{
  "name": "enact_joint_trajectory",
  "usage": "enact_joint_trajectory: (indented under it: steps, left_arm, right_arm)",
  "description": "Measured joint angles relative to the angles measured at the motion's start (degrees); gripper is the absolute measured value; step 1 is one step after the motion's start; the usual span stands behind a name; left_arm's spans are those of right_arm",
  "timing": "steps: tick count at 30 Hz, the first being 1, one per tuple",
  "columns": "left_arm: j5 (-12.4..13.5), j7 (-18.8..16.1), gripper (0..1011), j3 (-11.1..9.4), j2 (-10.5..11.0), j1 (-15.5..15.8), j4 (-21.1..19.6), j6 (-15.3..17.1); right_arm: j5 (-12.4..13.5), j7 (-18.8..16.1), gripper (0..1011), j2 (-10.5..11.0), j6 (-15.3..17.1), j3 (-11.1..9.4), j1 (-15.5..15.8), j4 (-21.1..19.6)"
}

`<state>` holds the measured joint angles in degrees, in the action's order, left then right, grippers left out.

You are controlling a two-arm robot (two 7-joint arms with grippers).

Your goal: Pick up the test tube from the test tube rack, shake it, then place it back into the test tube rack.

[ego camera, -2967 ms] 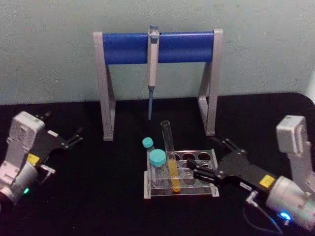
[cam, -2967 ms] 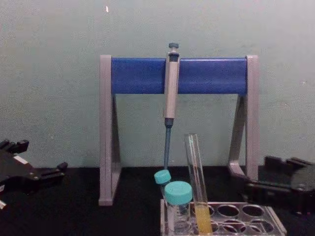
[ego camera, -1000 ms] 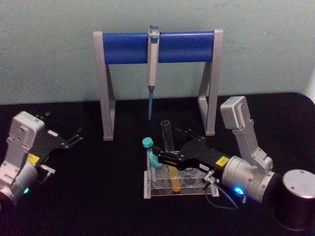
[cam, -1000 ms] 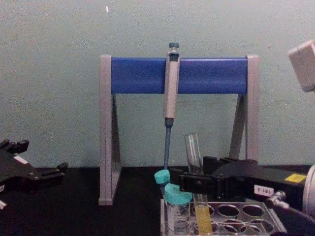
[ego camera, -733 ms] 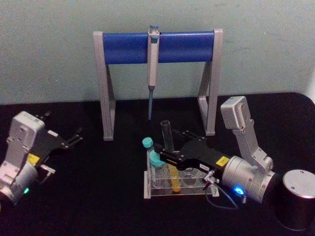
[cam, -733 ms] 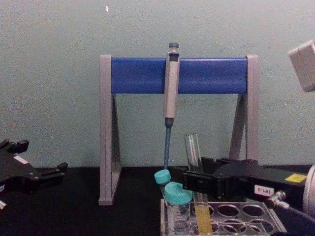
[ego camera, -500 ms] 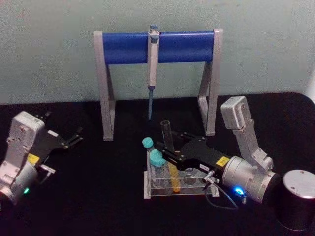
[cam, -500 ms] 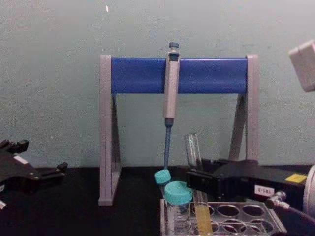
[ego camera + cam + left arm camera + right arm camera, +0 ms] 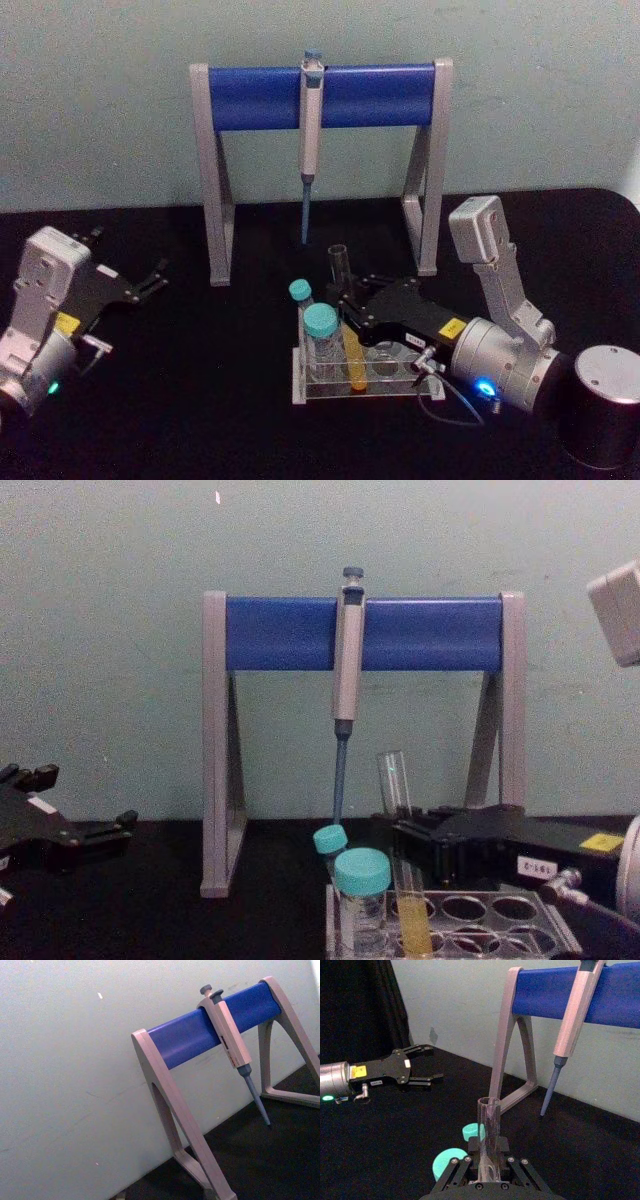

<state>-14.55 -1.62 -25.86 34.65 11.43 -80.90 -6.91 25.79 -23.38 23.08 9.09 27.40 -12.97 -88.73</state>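
**1. Step in hand: pick-up.** My right gripper (image 9: 347, 308) reaches in level from the right edge of the black bench (image 9: 200, 400). It is closed on the long, slim, clear glass test tube (image 9: 354, 358) about halfway up, above the yellow-orange liquid. In the right wrist view its fingers sit close against the glass on both sides. The tube stands nearly upright, with its round bottom down in a hole of the low, clear plastic test tube rack (image 9: 432, 388). I judge the lift not yet begun.

**2. Layout.** The rack sits mid-bench, toward the front edge. Short clear vials with teal screw caps (image 9: 320, 322) occupy its left end, just beside the tube. Along the rear edge, a grey-legged stand with a blue crossbar (image 9: 260, 97) carries a hanging grey pipette (image 9: 310, 130).

**3. Idle arm.** The left gripper (image 9: 132, 256) is parked near the left edge, fingers spread, holding nothing.

**4. Next move.**
- Raise the tube straight up along its own axis until the bottom clears the rack top.
- Begin sideways travel or shaking only after that.
- The tube has no cap, so keep its mouth uppermost and shake gently.
- Watch the teal caps beside the tube and the pipette tip behind it.
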Motion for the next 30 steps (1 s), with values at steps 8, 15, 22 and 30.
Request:
enact_joint_trajectory:
  steps: [8,15,22,30]
  left_arm:
    - [0.0,0.0,1001,0.0,0.0,0.0,0.0,0.0]
    - [0.0,0.0,1001,0.0,0.0,0.0,0.0,0.0]
    - [0.0,0.0,1001,0.0,0.0,0.0,0.0,0.0]
    - [0.0,0.0,1001,0.0,0.0,0.0,0.0,0.0]
  right_arm:
    - [0.0,0.0,222,0.0,0.0,0.0,0.0,0.0]
    - [-0.5,0.2,222,-0.1,-3.2,-0.8,1.6,-0.9]
    - [-0.6,0.0,222,-0.1,-6.5,-2.1,3.6,-2.5]
    - [0.0,-0.3,222,0.3,-10.6,-4.4,6.6,-5.0]
